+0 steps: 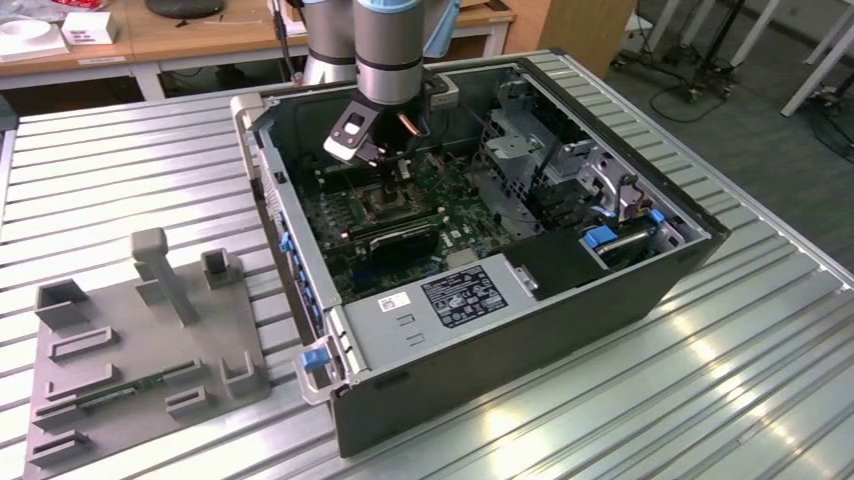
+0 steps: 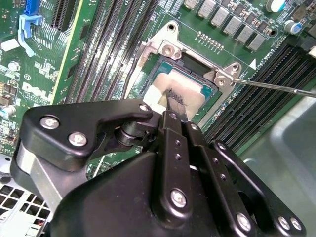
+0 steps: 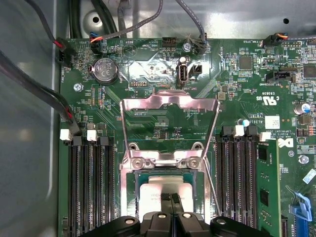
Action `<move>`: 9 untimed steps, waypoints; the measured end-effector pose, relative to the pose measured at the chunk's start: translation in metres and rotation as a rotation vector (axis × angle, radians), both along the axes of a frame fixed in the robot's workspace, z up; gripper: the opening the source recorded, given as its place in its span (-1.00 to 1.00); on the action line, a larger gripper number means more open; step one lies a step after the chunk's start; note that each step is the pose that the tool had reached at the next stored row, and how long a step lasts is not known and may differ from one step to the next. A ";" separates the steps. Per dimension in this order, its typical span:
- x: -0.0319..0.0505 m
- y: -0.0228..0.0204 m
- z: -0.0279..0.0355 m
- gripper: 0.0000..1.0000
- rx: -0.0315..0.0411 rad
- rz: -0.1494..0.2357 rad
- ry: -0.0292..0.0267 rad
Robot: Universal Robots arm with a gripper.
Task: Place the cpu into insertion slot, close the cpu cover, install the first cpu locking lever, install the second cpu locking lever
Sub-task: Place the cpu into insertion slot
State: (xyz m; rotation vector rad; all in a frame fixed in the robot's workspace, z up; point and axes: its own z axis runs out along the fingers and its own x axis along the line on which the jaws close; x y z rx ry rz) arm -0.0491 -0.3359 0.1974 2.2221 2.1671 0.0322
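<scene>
At the top centre of the exterior view, the arm [image 1: 387, 60] is a silver-grey cylinder with a pale blue joint cap and a white-and-black block at its wrist. In both wrist views the gripper [image 2: 175, 98] [image 3: 173, 198] is matte black, its rounded linkage bars fastened by shiny silver screws.

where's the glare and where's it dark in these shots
Exterior view: light streaks bright on the ribbed table, while the computer case interior sits in shade. First wrist view: the open cpu cover gleams. Second wrist view: the cpu top is washed pale, the gripper a dark mass before it.
</scene>
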 end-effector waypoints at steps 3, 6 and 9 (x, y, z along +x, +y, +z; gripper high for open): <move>0.0006 0.0010 0.0018 -0.79 0.0042 0.000 -0.0025; 0.0004 0.0007 0.0072 -0.79 0.0022 0.000 -0.0013; 0.0004 0.0007 0.0135 -0.79 0.0021 0.000 -0.0013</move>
